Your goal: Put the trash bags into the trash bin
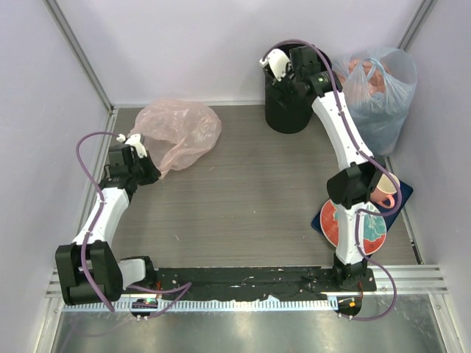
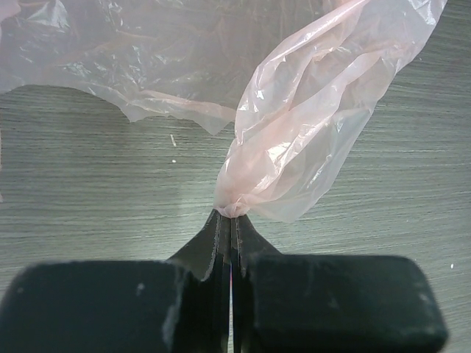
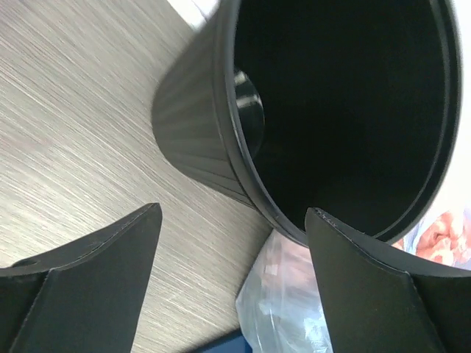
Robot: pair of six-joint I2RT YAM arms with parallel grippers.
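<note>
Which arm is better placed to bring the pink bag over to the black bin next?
Left. The left gripper is shut on a gathered corner of the pink bag, so it can carry it straight over. The right gripper is open and empty at the trash bin, away from the bag.

arms (image 1: 107,209): white links, black joints | cables (image 1: 78,156): purple | claw fingers (image 3: 96,287): black
</note>
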